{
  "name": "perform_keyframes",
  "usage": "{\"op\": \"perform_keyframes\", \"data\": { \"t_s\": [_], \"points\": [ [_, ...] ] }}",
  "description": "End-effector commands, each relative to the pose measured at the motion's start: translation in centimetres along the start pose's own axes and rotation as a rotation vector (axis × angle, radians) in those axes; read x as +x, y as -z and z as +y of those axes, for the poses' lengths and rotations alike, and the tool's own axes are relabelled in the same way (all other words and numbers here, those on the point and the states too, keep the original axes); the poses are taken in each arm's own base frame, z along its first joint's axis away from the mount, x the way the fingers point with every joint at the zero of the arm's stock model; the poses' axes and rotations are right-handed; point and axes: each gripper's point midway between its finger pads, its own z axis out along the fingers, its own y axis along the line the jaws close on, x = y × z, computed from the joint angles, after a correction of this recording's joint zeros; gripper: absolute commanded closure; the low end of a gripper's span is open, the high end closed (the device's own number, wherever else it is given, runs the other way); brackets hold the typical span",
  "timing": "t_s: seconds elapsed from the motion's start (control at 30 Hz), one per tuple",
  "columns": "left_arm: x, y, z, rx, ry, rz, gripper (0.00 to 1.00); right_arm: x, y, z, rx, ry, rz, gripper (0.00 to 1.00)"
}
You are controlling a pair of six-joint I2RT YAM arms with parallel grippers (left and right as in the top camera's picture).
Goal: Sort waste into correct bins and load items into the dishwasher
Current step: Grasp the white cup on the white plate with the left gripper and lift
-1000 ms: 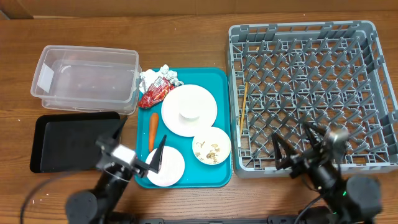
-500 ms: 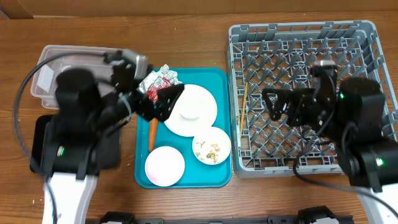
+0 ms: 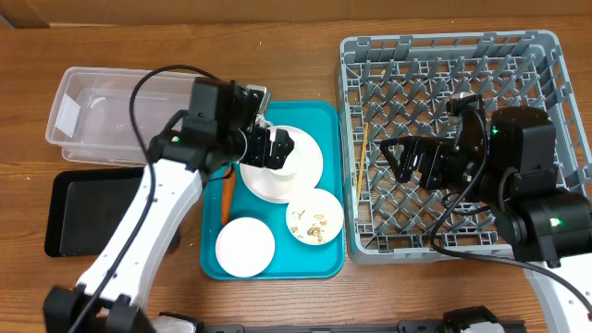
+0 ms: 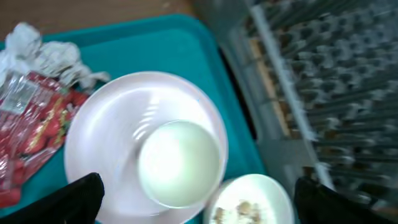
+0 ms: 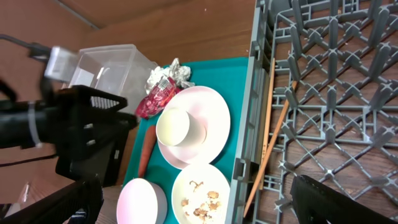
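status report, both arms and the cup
Left end effector open, over the small white cup on the plate. Right end effector open, empty, above the dish rack. Nothing blocking.

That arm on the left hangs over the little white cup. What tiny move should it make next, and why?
Probably lower the left gripper straight down around the small white cup. Its wrist view shows the fingers spread wide with the cup between them and nothing held. The cup stands in the middle of the pale round plate, so descending should come before closing.
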Motion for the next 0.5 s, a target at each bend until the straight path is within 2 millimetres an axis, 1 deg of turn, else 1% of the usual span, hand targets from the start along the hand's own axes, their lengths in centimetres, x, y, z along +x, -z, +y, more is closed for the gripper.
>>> {"op": "perform_keyframes", "data": {
  "t_s": [0.0, 0.1, 0.17, 0.2, 0.27, 0.33, 0.37, 0.4, 0.43, 0.47],
  "points": [
    [0.7, -2.3, 2.8, -0.117, 0.046, 0.055, 0.1, -0.8, 0.8, 0.6, -0.005, 0.012, -0.032, 0.0],
    [2.2, -4.7, 3.3, -0.101, 0.098, 0.129, 0.23, -0.8, 0.8, 0.5, -0.004, 0.011, -0.029, 0.0],
    [3.2, -6.1, 3.2, -0.061, 0.12, 0.176, 0.3, -0.7, 0.8, 0.5, -0.003, 0.01, -0.027, 0.0],
    [3.5, -6.7, 3.0, -0.041, 0.127, 0.193, 0.32, -0.7, 0.8, 0.5, -0.002, 0.009, -0.025, 0.0],
    [4.2, -7.7, 2.7, -0.01, 0.136, 0.221, 0.33, -0.6, 0.8, 0.5, -0.001, 0.008, -0.024, 0.0],
    [4.8, -8.6, 2.9, -0.017, 0.136, 0.246, 0.34, -0.6, 0.8, 0.5, -0.001, 0.008, -0.024, 0.0],
    [5.1, -9.0, 3.1, -0.027, 0.134, 0.257, 0.36, -0.7, 0.8, 0.4, 0.001, 0.008, -0.025, 0.0],
    [5.4, -9.3, 3.3, -0.039, 0.135, 0.267, 0.41, -0.6, 0.8, 0.4, 0.001, 0.008, -0.025, 0.0],
    [5.6, -9.6, 3.6, -0.052, 0.135, 0.274, 0.5, -0.6, 0.8, 0.4, 0.001, 0.008, -0.025, 0.0],
    [5.8, -9.9, 3.8, -0.06, 0.134, 0.277, 0.62, -0.7, 0.8, 0.4, 0.001, 0.008, -0.025, 0.0]
  ]
}}
